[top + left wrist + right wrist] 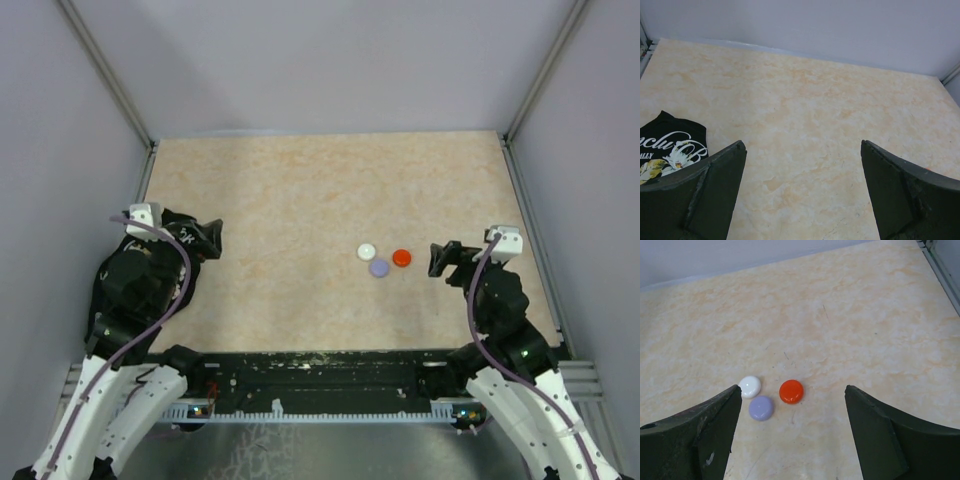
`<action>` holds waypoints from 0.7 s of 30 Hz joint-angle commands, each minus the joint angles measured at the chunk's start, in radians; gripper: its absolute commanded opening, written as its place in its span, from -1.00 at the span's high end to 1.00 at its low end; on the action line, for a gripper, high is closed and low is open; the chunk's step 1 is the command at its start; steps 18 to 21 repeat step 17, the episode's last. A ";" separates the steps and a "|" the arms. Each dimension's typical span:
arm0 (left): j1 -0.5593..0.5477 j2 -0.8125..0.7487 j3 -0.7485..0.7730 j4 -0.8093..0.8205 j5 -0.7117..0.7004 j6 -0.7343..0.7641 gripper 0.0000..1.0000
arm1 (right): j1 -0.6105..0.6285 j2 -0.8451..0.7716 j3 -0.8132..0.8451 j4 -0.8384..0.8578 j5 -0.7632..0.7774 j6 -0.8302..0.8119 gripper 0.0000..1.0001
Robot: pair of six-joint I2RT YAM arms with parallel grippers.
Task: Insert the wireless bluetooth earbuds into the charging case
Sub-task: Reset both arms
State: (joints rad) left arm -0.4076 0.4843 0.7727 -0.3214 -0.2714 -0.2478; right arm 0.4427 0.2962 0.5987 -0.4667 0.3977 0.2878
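Note:
Three round, shut charging cases lie close together on the marbled tabletop right of centre: white, lilac and red. The wireless bluetooth earbuds are out of view. My right gripper is open just to the right of the red case, pointing at the cluster, with nothing between its fingers. Far off at the table's left side, my left gripper is wide open near a black cloth, also holding nothing.
Grey walls with metal corner posts close in the table on three sides. A black patch with white lettering shows at the left of the left wrist view. The arm bases and a black rail line the near edge.

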 commanded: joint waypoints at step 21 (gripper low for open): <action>0.007 0.061 0.080 -0.004 -0.047 -0.028 -1.00 | -0.004 -0.017 0.037 0.007 0.041 -0.020 -0.68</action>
